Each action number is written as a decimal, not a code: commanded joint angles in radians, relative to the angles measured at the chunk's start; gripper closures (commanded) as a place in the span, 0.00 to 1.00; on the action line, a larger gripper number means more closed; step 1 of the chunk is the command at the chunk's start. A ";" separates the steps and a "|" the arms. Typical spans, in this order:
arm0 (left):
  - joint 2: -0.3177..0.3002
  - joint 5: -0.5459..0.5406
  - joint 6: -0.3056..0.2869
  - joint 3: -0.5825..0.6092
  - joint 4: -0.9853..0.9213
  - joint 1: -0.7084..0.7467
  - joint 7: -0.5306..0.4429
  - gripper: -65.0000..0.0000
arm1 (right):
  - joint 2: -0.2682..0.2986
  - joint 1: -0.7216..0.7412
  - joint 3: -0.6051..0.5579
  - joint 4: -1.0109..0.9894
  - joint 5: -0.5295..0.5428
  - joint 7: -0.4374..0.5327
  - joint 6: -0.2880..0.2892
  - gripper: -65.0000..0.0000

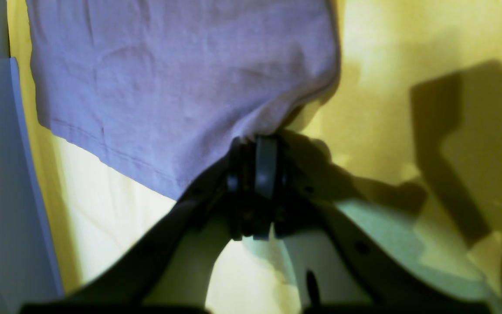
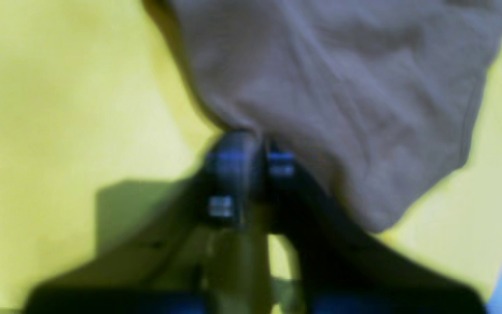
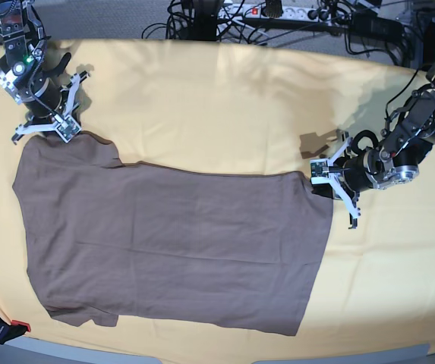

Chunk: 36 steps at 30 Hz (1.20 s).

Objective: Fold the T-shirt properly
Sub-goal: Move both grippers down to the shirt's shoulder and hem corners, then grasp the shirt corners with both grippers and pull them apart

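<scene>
Folding not started: T-shirt [image 3: 171,243] lies on yellow cloth [image 3: 225,98], far edge held up. Your left gripper [image 1: 257,148] pinches one far-edge corner, jaws closed; right gripper is still closing on the other. All folds left.

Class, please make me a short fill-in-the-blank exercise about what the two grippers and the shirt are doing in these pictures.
1. The brown T-shirt lies spread on a ___ cloth.
2. The left gripper is shut on the shirt's ___ corner, at the hem end.
3. The right gripper is closing on the shirt at a ___.
4. The right gripper is not yet ___ on fabric.

Missing words: yellow; far; sleeve; shut
</scene>
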 commanded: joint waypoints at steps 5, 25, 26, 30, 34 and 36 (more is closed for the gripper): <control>-0.066 -0.101 -0.033 -0.006 0.064 -0.032 -0.008 1.00 | 0.054 -0.002 0.008 0.065 0.074 -0.096 -0.022 1.00; -0.453 -0.317 -0.196 -0.006 0.476 0.053 -0.012 1.00 | 0.219 -0.434 0.010 0.398 -0.073 -0.254 -0.128 1.00; -0.466 -0.316 -0.196 -0.006 0.492 0.074 -0.011 1.00 | 0.219 -0.457 0.010 0.410 -0.081 -0.258 -0.132 1.00; -0.516 -0.316 -0.196 -0.006 0.546 0.172 -0.011 1.00 | 0.219 -0.537 0.010 0.439 -0.124 -0.273 -0.147 1.00; -0.570 -0.301 -0.196 -0.006 0.591 0.259 -0.008 1.00 | 0.219 -0.618 0.010 0.476 -0.149 -0.291 -0.163 1.00; -0.590 -0.269 -0.196 -0.006 0.608 0.277 -0.008 1.00 | 0.219 -0.649 0.010 0.488 -0.149 -0.290 -0.167 1.00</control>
